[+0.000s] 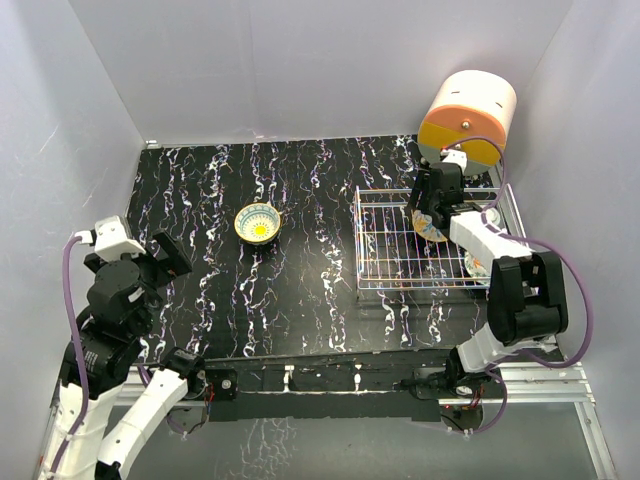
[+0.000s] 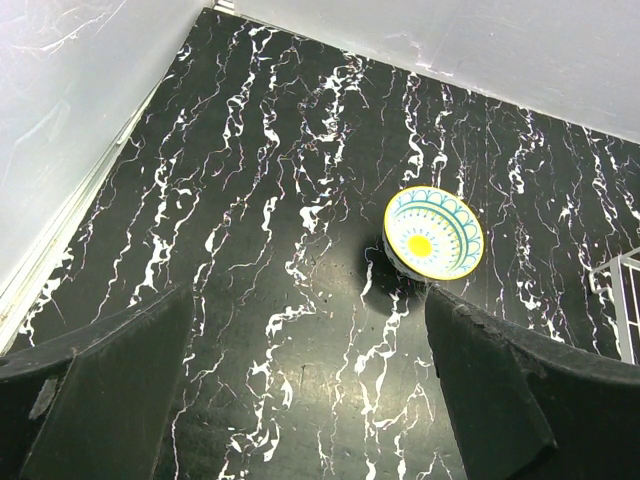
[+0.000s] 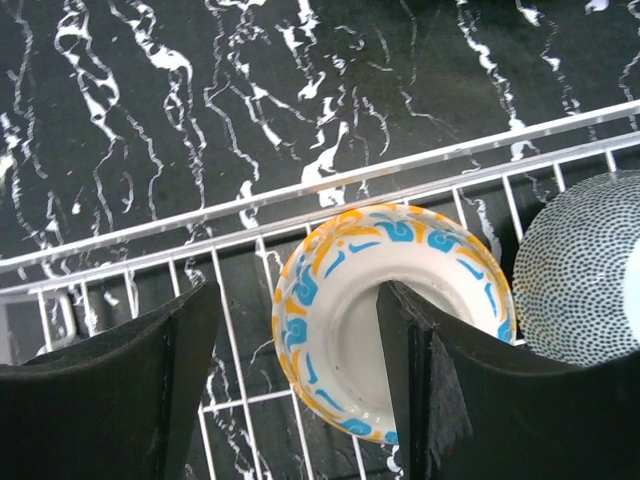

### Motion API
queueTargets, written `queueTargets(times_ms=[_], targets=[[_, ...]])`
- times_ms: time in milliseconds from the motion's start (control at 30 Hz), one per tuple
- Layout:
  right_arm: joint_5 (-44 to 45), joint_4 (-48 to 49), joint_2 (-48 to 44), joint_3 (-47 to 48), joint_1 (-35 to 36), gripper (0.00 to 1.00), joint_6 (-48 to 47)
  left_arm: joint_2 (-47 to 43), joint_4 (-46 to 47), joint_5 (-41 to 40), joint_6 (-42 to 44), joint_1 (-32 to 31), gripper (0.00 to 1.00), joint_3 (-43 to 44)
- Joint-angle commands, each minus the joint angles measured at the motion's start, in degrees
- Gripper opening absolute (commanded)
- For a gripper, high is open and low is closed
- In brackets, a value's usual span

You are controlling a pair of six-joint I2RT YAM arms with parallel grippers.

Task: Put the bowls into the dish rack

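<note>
Orange bowl (image 3: 340, 340), glossy ceramic with a white well and an orange-and-blue painted rim, is seated among the thin silver wires of the rack (image 1: 390, 255), near the rack's middle. Whether it is upright or leaning cannot be told. Its 3 o'clock part is covered by one dark, matte finger of the right end effector (image 3: 297, 290). The rim at 9 o'clock is straddled: one finger is inside the well, the other outside, with bare wire seen between it and the rim. The jaws are partly apart and nothing is clamped; contact by the inner finger cannot be judged.

Just beside, at 3 o'clock, a finely dotted speckled bowl (image 3: 575, 270) is cut off by the frame edge. In the top view, the rack's 3 o'clock side is largely covered by the right arm (image 1: 520, 300).

On the black, white-veined bench (image 1: 300, 290), a round yellow bowl (image 1: 258, 222) with blue rings is set upright at 10 o'clock, well apart from the rack. The left end effector (image 2: 308, 298) is spread wide and empty above the bench at 8 o'clock. A smooth rounded drawer unit (image 1: 468, 115) is seen at 1 o'clock.
</note>
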Motion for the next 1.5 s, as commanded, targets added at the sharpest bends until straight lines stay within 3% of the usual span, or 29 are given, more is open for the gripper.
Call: queueTargets(times_ms=[0, 267, 467, 600, 833, 1033, 1467], targets=[[-7.0, -1.1, -5.6, -2.3, -0.2, 0.69, 1.0, 0.8, 0.9, -0.2, 0.8, -0.2, 0.97, -0.2], [-10.3, -2.3, -18.4, -1.1, 2.2, 0.73, 0.0, 2.1, 2.2, 0.7, 0.7, -0.3, 0.97, -0.4], [-9.8, -3.5, -17.4, 4.2, 16.9, 0.73, -1.0, 1.7, 2.5, -0.5, 0.2, -0.2, 0.97, 1.7], [-15.4, -0.6, -10.8, 9.0, 26.2, 0.73, -2.5, 1.0, 1.6, -2.0, 0.8, -0.2, 0.97, 5.4], [-23.4, 0.6, 8.1, 24.1, 36.4, 0.73, -10.6, -0.9, -1.1, -2.5, 0.9, -0.2, 0.97, 9.6], [-30.6, -4.3, 23.8, 39.8, 38.5, 0.7, -15.3, -3.0, -3.3, -4.1, 0.4, -0.2, 0.97, 9.3], [-33.4, -8.0, 37.6, 51.9, 42.2, 0.67, -20.3, -4.2, -4.0, -5.2, 1.0, -0.2, 0.97, 8.7]])
